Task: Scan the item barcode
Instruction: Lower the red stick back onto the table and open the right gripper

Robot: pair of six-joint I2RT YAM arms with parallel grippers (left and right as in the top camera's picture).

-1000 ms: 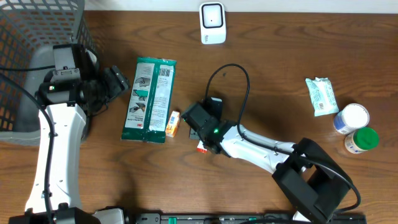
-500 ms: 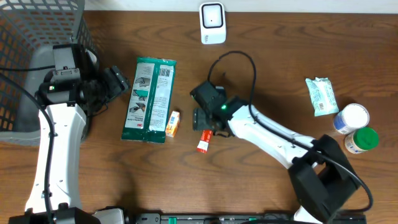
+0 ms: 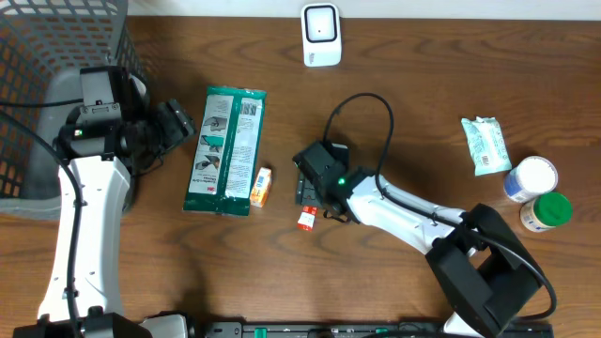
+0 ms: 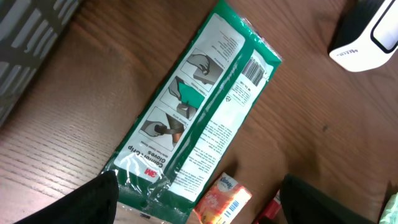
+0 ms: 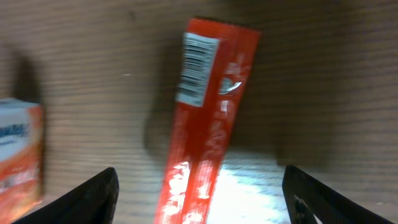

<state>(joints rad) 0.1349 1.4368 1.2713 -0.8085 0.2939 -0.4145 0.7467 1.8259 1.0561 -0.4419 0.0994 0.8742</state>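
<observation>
OVERHEAD
- Scanner (image 3: 320,35): white, at the far edge of the table (image 3: 413,103), well apart from both arms.
- Red packet (image 3: 305,221): flat on the wood, just below the right gripper (image 3: 308,191); upper end lost under the dark gripper body; print too small to read.
- Right gripper, from above: black on black, spread of the jaws not readable here.
- Orange box (image 3: 261,186): between green pack (image 3: 226,150) and red packet; touching the pack or just beside it, cannot tell which.
- Left gripper (image 3: 178,122): near the green pack's upper left edge; fingers hard to separate.
- Basket (image 3: 47,47): grey mesh, cut off at the top and left, partly behind the left arm.
- Far right: wipes pouch (image 3: 485,145), white-capped bottle (image 3: 531,178), green-capped bottle (image 3: 547,210).

LEFT WRIST
- Left gripper (image 4: 199,193): spread wide, holding nothing; fingers (image 4: 81,202) seen only as dark shapes in the bottom corners.
- Green pack (image 4: 193,118): diagonal, lower left corner hidden behind a finger.
- Orange box (image 4: 222,198): cut off by the bottom edge.
- Red packet (image 4: 268,210): a mere sliver at the bottom edge.
- Scanner (image 4: 367,31): cropped at the top right corner.

RIGHT WRIST
- Right gripper (image 5: 199,186): spread wide, gripping nothing; fingers (image 5: 87,199) just blurred wedges at the bottom corners.
- Red packet (image 5: 208,118): on the table between the fingers, touching neither, slightly tilted; lower end washed out by glare and cut off.
- Barcode (image 5: 196,70): on a white label at the packet's upper end, facing up; bars blurred.
- Orange box (image 5: 18,155): cropped at the left edge, out of focus.
</observation>
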